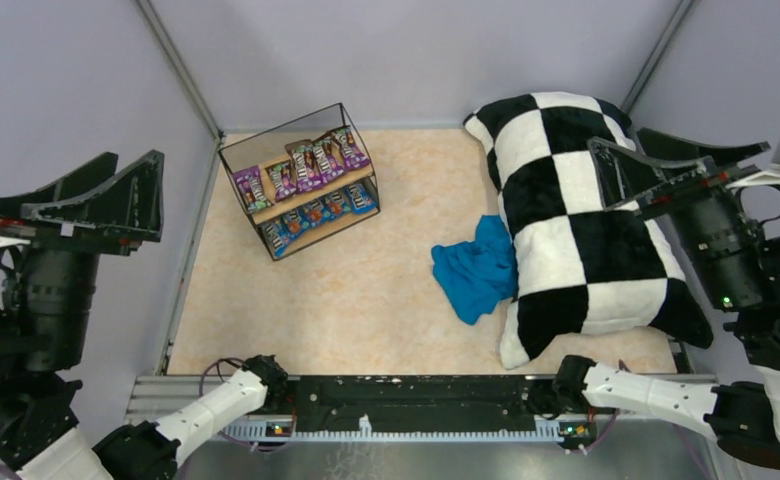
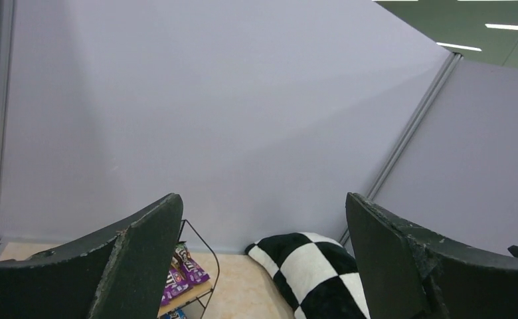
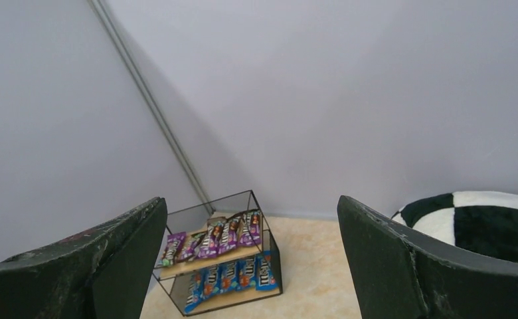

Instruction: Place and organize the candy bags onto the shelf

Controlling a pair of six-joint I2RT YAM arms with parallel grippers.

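The black wire shelf (image 1: 228, 152) with two wooden boards stands at the table's far left. Several purple candy bags (image 1: 306, 165) lie in a row on its upper board and several blue candy bags (image 1: 318, 214) on its lower board. The shelf also shows in the right wrist view (image 3: 255, 201) with purple bags (image 3: 215, 242) above blue bags (image 3: 233, 276), and partly in the left wrist view (image 2: 211, 262). My left gripper (image 1: 70, 208) is open and empty, raised left of the table. My right gripper (image 1: 678, 165) is open and empty, raised above the pillow's right side.
A big black-and-white checkered pillow (image 1: 576, 220) lies along the table's right side, also in the left wrist view (image 2: 313, 269). A crumpled blue cloth (image 1: 474, 268) lies against its left edge. Grey walls enclose the table.
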